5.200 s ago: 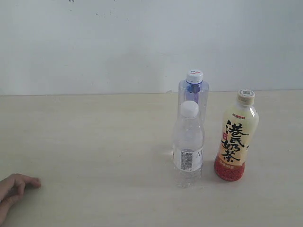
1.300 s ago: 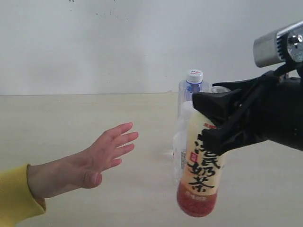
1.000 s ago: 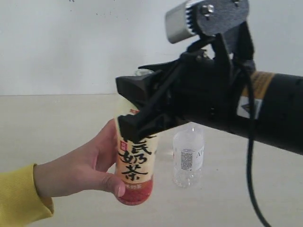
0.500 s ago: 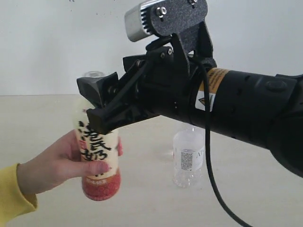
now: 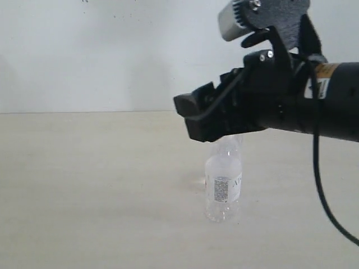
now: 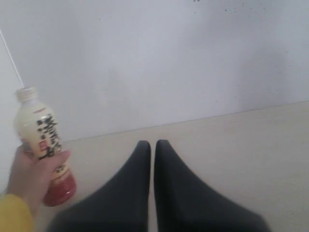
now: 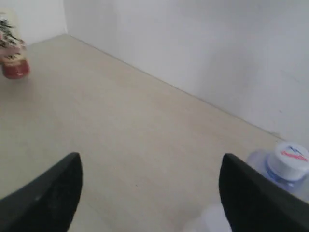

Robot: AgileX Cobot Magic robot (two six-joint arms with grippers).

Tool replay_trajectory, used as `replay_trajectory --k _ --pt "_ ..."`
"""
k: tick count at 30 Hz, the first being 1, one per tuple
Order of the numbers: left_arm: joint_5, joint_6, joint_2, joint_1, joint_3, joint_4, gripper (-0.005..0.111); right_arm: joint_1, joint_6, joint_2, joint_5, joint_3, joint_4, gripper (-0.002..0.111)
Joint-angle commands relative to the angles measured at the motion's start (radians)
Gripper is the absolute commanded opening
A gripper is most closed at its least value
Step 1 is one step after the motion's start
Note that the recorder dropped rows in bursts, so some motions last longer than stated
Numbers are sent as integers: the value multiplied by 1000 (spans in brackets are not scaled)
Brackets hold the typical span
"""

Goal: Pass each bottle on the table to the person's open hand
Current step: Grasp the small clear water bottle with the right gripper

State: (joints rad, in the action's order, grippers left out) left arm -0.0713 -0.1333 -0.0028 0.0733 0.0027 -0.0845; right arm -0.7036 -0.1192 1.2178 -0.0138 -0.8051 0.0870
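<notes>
Right gripper (image 5: 193, 120), black, jaws spread wide and empty: we log it right of centre in the exterior frame, covering the top of the small clear plastic bottle (image 5: 222, 188) on the pale beige table (image 5: 84, 185). Taller bluish white-capped bottle (image 7: 285, 166): just beside that one. Left gripper (image 6: 152, 145): fingers pressed together, empty. Pale yellow tea bottle (image 6: 41, 140): we find it upright in a person's hand (image 6: 26, 179).

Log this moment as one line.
right tool: open, empty | left tool: shut | tea bottle: in person's hand | small clear bottle, bluish bottle: on table
</notes>
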Motion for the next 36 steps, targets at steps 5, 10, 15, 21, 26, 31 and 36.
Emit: replay_trajectory --k 5,10,15,21,26,31,36 --pt "5 -2 3 -1 -3 -3 4 67 -10 -132 -37 173 7 73" --pt "5 -2 3 -1 -3 -3 4 67 -10 -148 -309 352 7 73" --pt "5 -2 3 -1 -3 -3 4 67 -14 -137 -590 497 7 73" --pt "5 -2 3 -1 -3 -3 4 67 -21 7 -772 513 -15 73" --pt "5 -2 3 -1 -3 -3 4 67 -10 166 -931 513 8 73" --pt "5 -2 3 -1 -3 -3 4 67 6 274 -1032 477 11 66" --pt "5 -2 3 -1 -3 -3 4 67 -14 329 -975 381 30 65"
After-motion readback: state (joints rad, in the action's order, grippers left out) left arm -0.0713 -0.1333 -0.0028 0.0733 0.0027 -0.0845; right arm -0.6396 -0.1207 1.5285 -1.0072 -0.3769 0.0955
